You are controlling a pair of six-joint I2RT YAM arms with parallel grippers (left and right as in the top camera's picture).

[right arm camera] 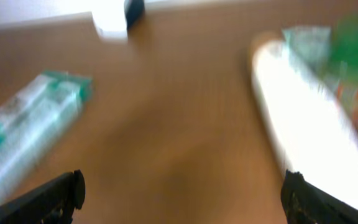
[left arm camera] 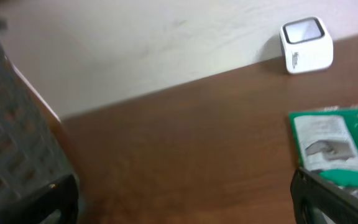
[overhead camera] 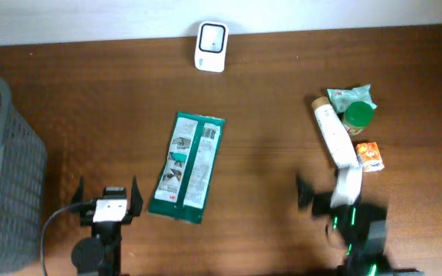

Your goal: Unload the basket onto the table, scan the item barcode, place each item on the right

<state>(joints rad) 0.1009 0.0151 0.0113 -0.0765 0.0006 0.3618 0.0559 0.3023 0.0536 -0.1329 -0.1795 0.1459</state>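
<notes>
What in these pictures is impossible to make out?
- Right wrist view: motion blur smears the white plastic tube and the green-and-white flat packet.
- Overhead: packet print too small to read; grey mesh basket cut off by the left edge.
- Left wrist view: packet cut off by the right edge.

Desk [overhead camera: 275, 100]: basket [overhead camera: 2, 176] at left edge; packet [overhead camera: 186, 166] ctr; scanner [overhead camera: 211, 47] far, behind packet; tube [overhead camera: 334, 136] w/ small items [overhead camera: 359, 115] at right.
</notes>
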